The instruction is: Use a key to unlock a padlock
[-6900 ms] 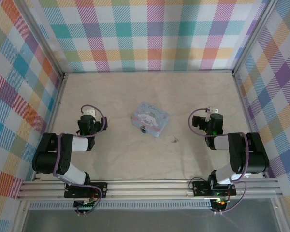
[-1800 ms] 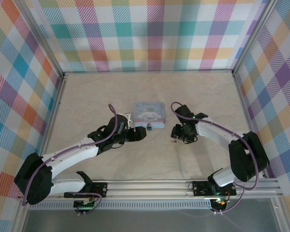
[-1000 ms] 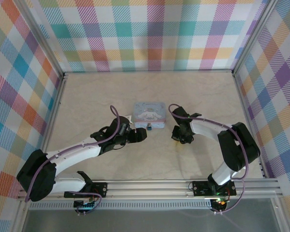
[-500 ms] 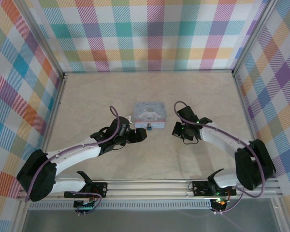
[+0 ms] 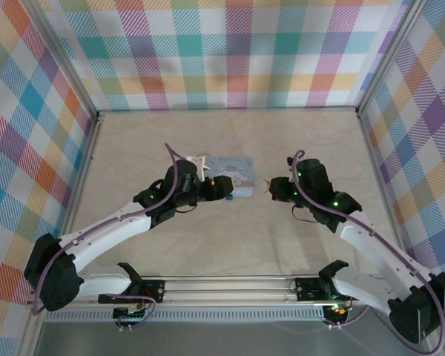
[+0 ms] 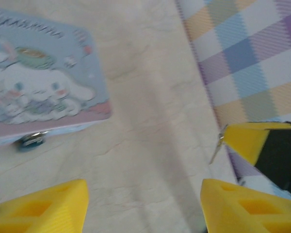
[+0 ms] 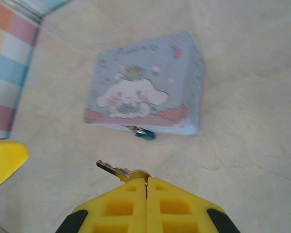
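Tin: pale blue rectangular tin box (image 7: 145,92) (image 5: 242,175) (image 6: 39,82). Rounded corners, smooth lid w/ white cartoon dog print, pink band along one lid edge. Sits flat approx. mid-surface.
Padlock: tiny dark padlock (image 7: 144,133) (image 6: 31,141), glossy bluish body, small metal shackle. Hangs at the foot of the tin's wall facing the near edge, about ctr of that wall, touching the tin.
Key: thin greyish metal key (image 7: 117,170) (image 6: 216,148) (image 5: 265,183) w/ toothed blade. Just off the tin's right side, apart from the padlock.
Surface: pale beige table top (image 5: 208,237), flat, matte, faint marbled veining.
Room: pastel plaid walls (image 5: 230,52) at far, left & right edges. Aluminium rail (image 5: 230,285) along near edge.
Left jaws: left gripper (image 6: 143,187) (image 5: 224,186) has yellow plastic fingers (image 6: 48,208) w/ moulded recesses. They stand wide apart, nothing btwn them, gripping nothing. It sits by the tin's near-left part in top view.
Right jaws: right gripper (image 7: 146,180) (image 5: 273,190) has matching yellow fingers pressed together. They pinch the key's head and the blade sticks out past the tips. It is right of the tin, not touching it.
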`<move>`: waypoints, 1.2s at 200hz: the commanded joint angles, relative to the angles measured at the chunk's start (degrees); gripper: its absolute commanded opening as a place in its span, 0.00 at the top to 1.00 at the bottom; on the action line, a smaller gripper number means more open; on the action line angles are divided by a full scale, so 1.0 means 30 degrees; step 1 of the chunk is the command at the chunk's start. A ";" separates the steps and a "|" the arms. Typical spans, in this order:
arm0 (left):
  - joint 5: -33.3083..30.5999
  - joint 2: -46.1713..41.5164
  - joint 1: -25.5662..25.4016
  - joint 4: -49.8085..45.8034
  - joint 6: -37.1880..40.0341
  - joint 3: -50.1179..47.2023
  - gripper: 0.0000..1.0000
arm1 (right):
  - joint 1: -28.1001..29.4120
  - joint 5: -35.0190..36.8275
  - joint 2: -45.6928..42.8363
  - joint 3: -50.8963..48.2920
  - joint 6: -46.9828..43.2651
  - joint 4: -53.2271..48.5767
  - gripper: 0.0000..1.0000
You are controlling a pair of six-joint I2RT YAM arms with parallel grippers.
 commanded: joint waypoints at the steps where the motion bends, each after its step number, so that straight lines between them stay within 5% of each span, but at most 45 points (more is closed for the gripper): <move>1: 0.2051 -0.0145 0.0089 0.1261 -0.0392 0.1225 0.43 | 0.0146 -0.1689 -0.0931 0.0017 -0.1417 0.2350 0.95; 122: 0.3477 0.0457 0.0122 0.2070 -0.0859 0.3126 0.44 | 0.0160 -0.3475 -0.1130 0.0861 -0.0640 0.3936 0.96; 240: 0.5102 0.2575 0.0023 0.2466 -0.1112 0.4920 0.59 | 0.0862 -0.3890 -0.0105 0.1582 -0.0366 0.4025 0.97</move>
